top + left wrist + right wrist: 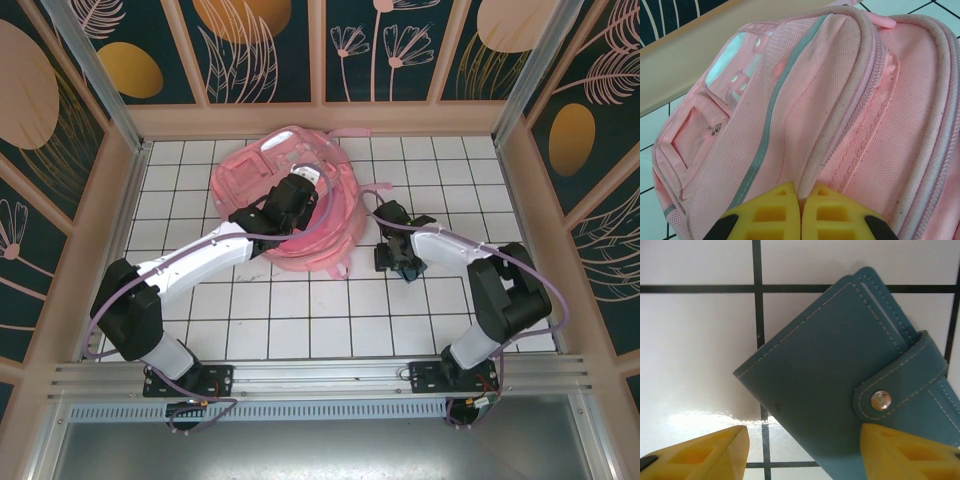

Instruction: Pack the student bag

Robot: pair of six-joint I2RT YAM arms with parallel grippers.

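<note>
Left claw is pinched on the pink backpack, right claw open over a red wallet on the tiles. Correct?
No: the wallet is teal-blue, not red, as the right wrist view shows. The rest holds: left claw pinched on the pink backpack, right claw open over the wallet.

The top view looks down from behind over the white tiled table (270,320), sharing the large soft pink fabric backpack (250,175) with the close left wrist view. The right wrist view faces down, close onto a teal stitched leather wallet (825,380).
</note>
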